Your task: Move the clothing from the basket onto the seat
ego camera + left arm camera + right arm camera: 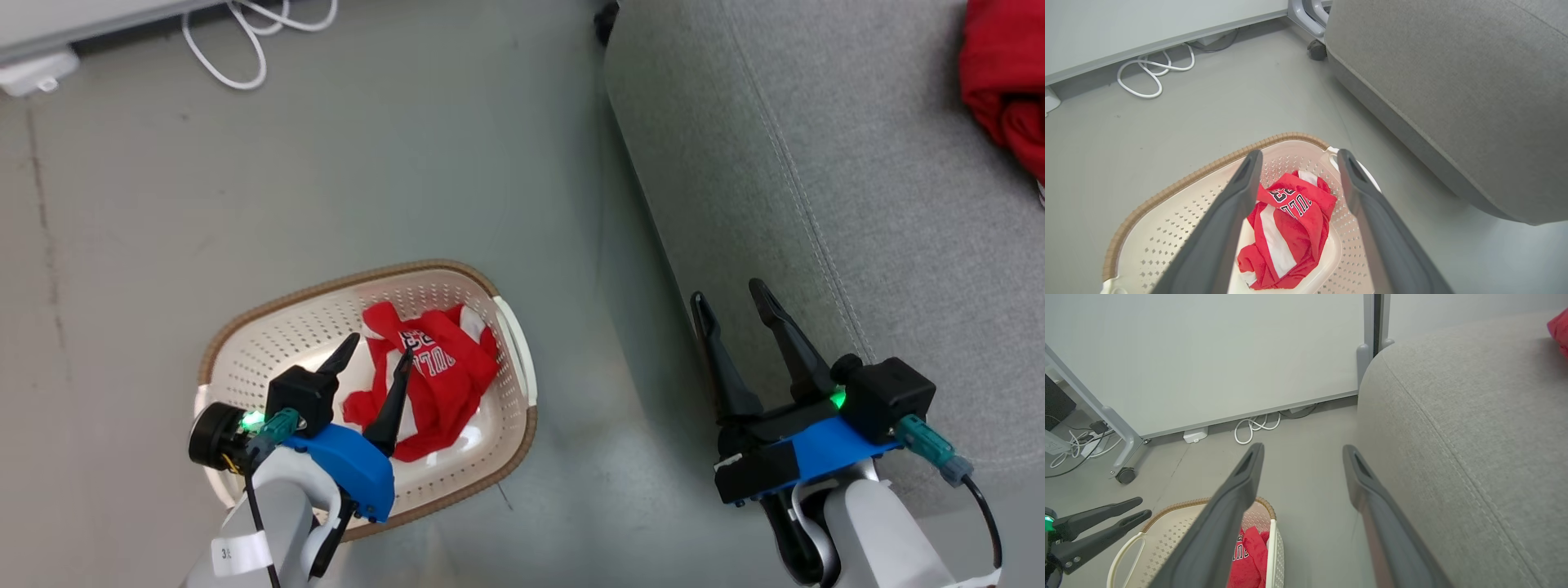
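Dark grey fingers of left tool (380, 344) spread wide, nothing between them, poised over the basket (269, 343). Red jersey (433, 376) sits just off the tips toward 2 o'clock in the head view. In the left wrist view it lies framed between the two fingers, lower down. Contact: can't tell, looks like a hover. Jersey is a crumpled heap against the basket's 3 o'clock wall, long axis roughly 12 to 6 in the head view, white panel showing. Right tool (727, 290) also wide open and empty, over the floor gap at the seat (898, 245) edge, well apart from the basket. So the left arm is clearly nearer, and the pick looks like its job: drop straight down, close on the top fold. Seat lies at 3 o'clock from the basket. Second red garment (1004, 73) already on the seat at 2 o'clock, cut by the frame. Writing: black-and-white chest letters, upside down, "ULL" readable, rest folded under. White tag on the left forearm, digits too small. White cable (237, 49) on the floor at 11 o'clock.
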Robot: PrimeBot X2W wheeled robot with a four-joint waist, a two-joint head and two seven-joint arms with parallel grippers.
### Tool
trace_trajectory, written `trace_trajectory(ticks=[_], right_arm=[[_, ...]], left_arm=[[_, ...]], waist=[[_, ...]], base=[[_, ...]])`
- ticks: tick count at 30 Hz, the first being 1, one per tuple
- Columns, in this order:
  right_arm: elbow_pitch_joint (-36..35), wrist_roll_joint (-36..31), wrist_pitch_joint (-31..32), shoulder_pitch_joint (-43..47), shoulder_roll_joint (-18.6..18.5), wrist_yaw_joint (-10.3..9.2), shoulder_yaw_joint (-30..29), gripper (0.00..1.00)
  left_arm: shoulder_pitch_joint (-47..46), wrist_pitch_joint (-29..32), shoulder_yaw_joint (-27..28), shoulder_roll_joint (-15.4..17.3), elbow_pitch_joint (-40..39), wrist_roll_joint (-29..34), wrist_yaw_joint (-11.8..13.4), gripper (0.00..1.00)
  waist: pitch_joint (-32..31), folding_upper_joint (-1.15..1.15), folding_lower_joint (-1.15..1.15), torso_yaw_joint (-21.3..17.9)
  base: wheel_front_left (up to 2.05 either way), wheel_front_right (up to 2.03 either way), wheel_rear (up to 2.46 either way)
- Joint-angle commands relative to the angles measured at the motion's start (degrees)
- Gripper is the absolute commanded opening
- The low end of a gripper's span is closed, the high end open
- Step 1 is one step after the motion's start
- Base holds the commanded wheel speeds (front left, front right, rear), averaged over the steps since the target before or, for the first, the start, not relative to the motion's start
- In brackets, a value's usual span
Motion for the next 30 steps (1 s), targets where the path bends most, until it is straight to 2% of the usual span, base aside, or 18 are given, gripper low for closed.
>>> trace_trajectory(ticks=[1,12,24,30], right_arm=[[-0.29,1.00,-0.54,-1.70,0.11,0.01,0.86,1.00],[0.03,4.71,-1.27,-5.92,0.11,0.01,4.24,1.00],[-2.01,8.19,-1.28,-7.94,0.11,0.01,7.76,1.00],[-3.54,9.69,-1.27,-8.83,0.11,0.01,9.67,1.00]], left_arm=[[-2.78,-0.28,-2.14,1.26,2.07,-0.55,-0.07,1.00],[-11.66,2.54,-9.61,5.00,12.14,-4.38,-0.07,1.00],[-15.75,6.56,-9.03,6.10,17.00,-10.68,-0.04,1.00],[-18.09,8.74,-7.60,5.71,19.35,-12.37,1.29,1.00]], waist=[[6.25,0.00,-0.01,-4.68],[15.08,0.00,-0.01,-9.23],[20.22,0.00,-0.01,-12.32],[22.59,0.00,-0.01,-13.56]], base=[[0.00,0.00,0.00],[0.00,0.00,0.00],[0.00,0.00,0.00],[0.00,0.00,0.00]])
